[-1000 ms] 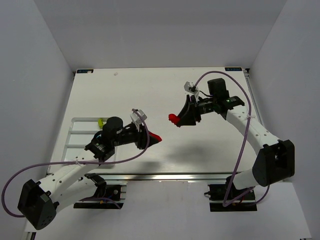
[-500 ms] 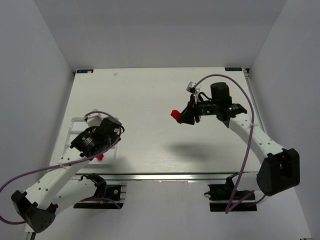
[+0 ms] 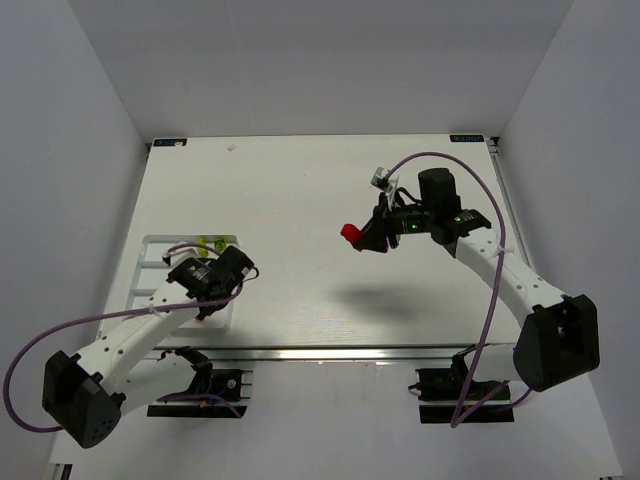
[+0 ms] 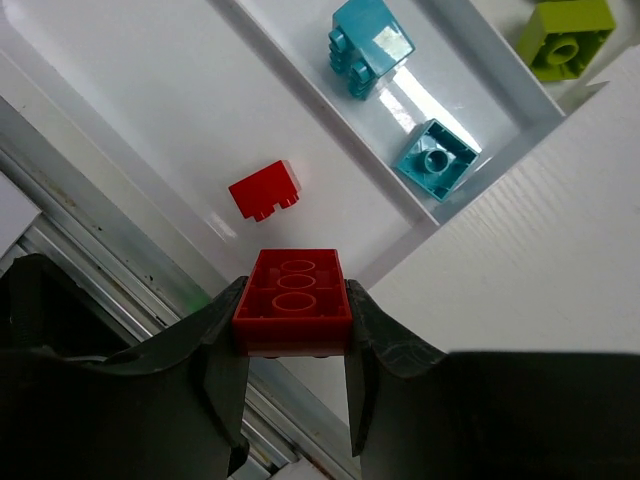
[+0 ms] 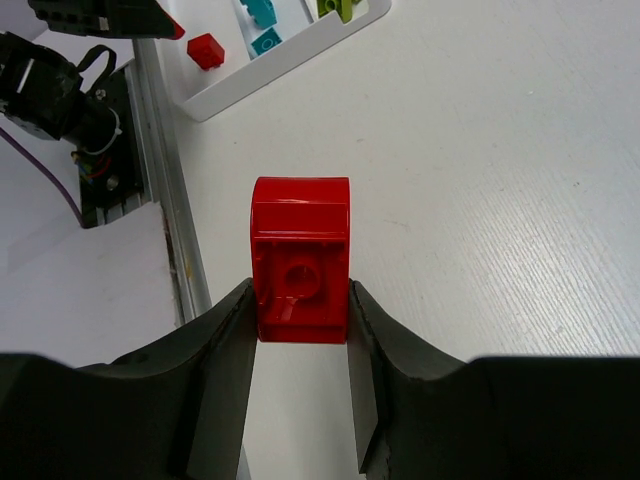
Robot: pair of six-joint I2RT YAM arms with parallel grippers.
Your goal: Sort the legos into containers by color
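My left gripper (image 4: 296, 345) is shut on a long red brick (image 4: 293, 300) and holds it above the nearest compartment of the white divided tray (image 4: 330, 105). A small red brick (image 4: 265, 189) lies in that compartment. Two cyan bricks (image 4: 372, 42) (image 4: 436, 162) lie in the middle compartment and a yellow-green brick (image 4: 566, 35) in the far one. My right gripper (image 5: 300, 310) is shut on a larger rounded red piece (image 5: 300, 258), held above the table's middle right (image 3: 350, 234). In the top view my left gripper (image 3: 207, 310) hangs over the tray (image 3: 150, 243).
The table's metal front rail (image 4: 120, 265) runs just below the tray. In the right wrist view the tray (image 5: 290, 50) and the left arm (image 5: 100, 15) show far off at the upper left. White walls enclose the table.
My left arm swung from the table's middle back over the tray with the long red brick. My right gripper lowered slightly and shifted a little, still holding the rounded red piece.
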